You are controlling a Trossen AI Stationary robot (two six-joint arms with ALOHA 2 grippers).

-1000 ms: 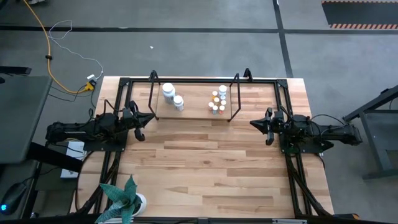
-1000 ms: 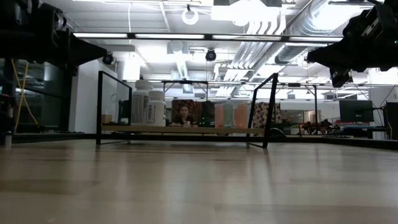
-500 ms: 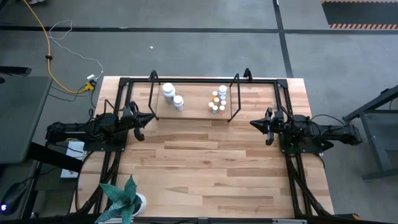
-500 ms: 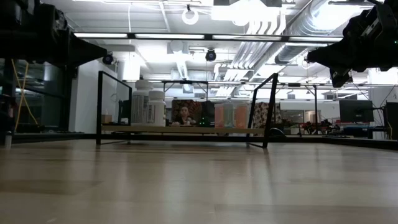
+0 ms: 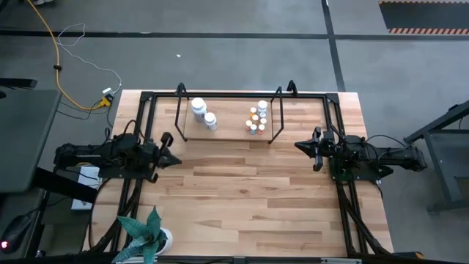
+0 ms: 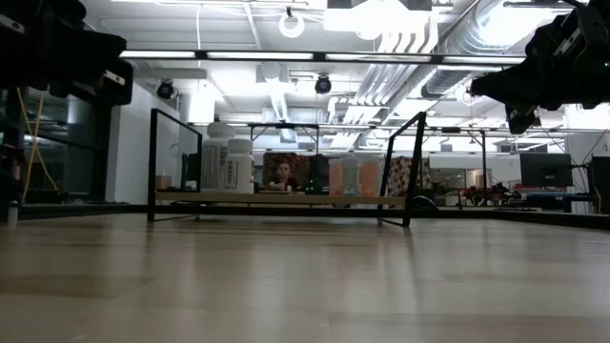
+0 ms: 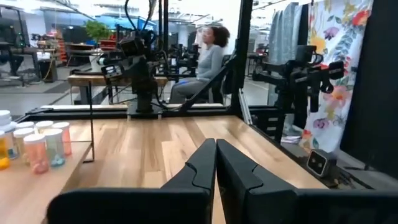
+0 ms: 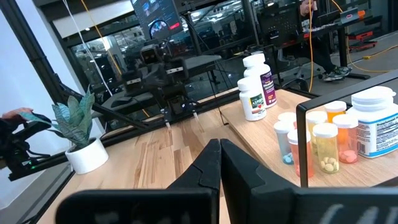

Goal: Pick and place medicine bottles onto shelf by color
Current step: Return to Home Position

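Observation:
The shelf, a light-wood board between black tube hoops, stands at the table's far middle. Two white medicine bottles stand on its left part. Several small bottles with white or orange tops stand on its right part, and also show in the right wrist view. My left gripper is shut and empty at the table's left, nearer than the shelf's left end. My right gripper is shut and empty at the table's right, just nearer than the shelf's right end.
A green spiky plant in a white pot stands at the near left corner. A black tube frame runs along the table's sides and far edge. A person sits in the room beyond the table.
My left gripper has swung toward the table's near edge, away from the shelf's left end, still shut and empty. The bottles and the shelf have kept their places.

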